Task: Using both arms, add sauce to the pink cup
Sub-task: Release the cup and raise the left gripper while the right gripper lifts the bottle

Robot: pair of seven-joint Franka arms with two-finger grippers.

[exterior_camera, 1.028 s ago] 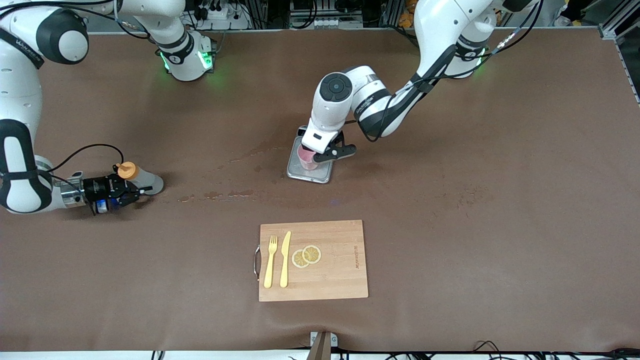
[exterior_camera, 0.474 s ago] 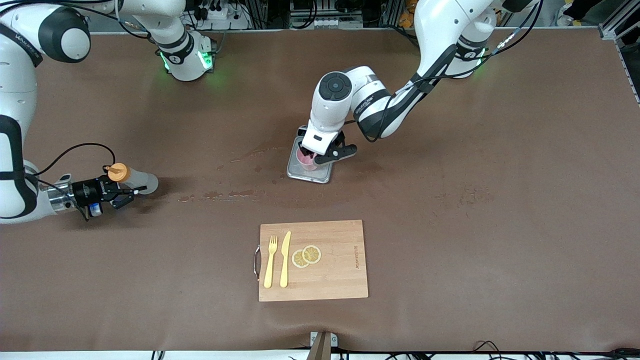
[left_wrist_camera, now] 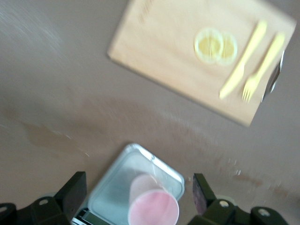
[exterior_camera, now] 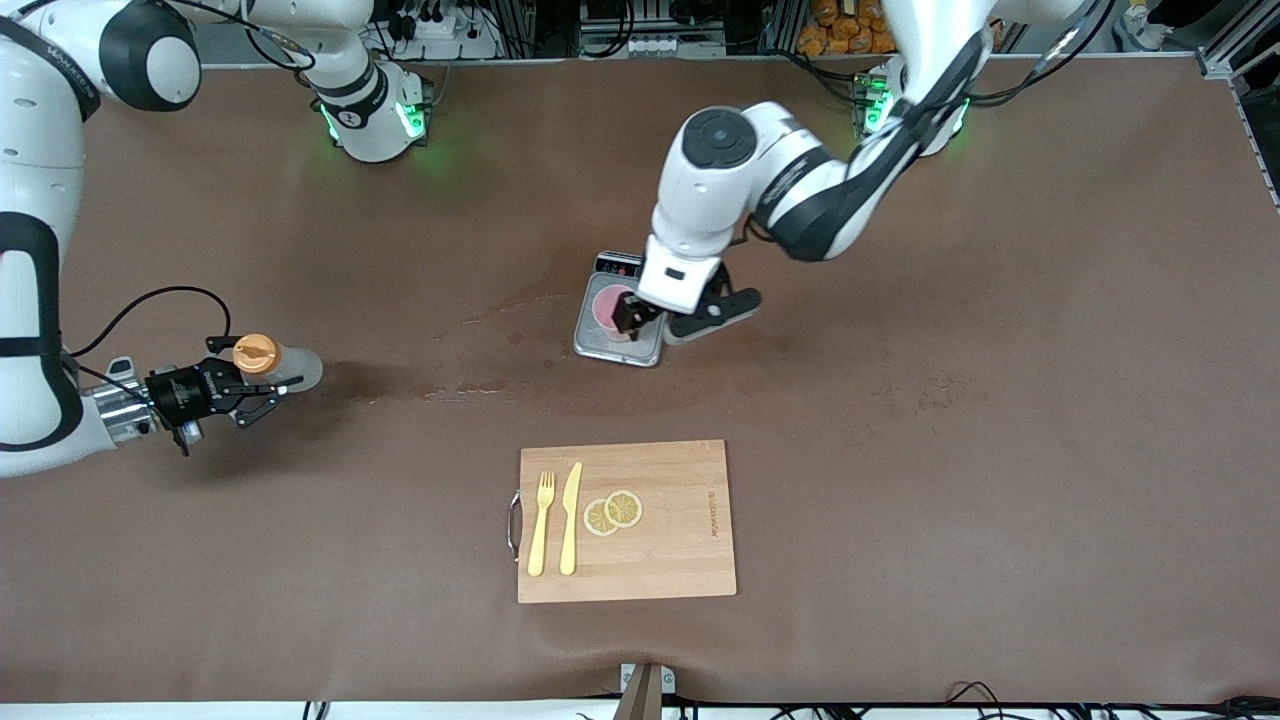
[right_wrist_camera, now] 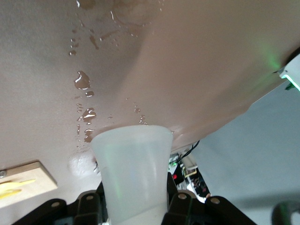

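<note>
Held the sauce (exterior_camera: 277,363) pinched in the right gripper (exterior_camera: 245,392), tipped well off upright, over bare table at the right arm's end. Stood the cup (exterior_camera: 610,308) upright on the scale (exterior_camera: 618,347) mid-table, nearer the bases than the board (exterior_camera: 626,521). Hovered the left gripper (exterior_camera: 650,322) above the cup, fingers (left_wrist_camera: 71,193) spread wide to either side and touching nothing.

Judged the risks thus: could drip from the nozzle on the way over, being so tilted; could squeeze sauce out early, or let the soft bottle slip, through a wrong grip. Could topple the light cup if one finger met the rim while closing. Could bring the two arms together over the scale. Saw wet patches (right_wrist_camera: 82,79) already on the table.
</note>
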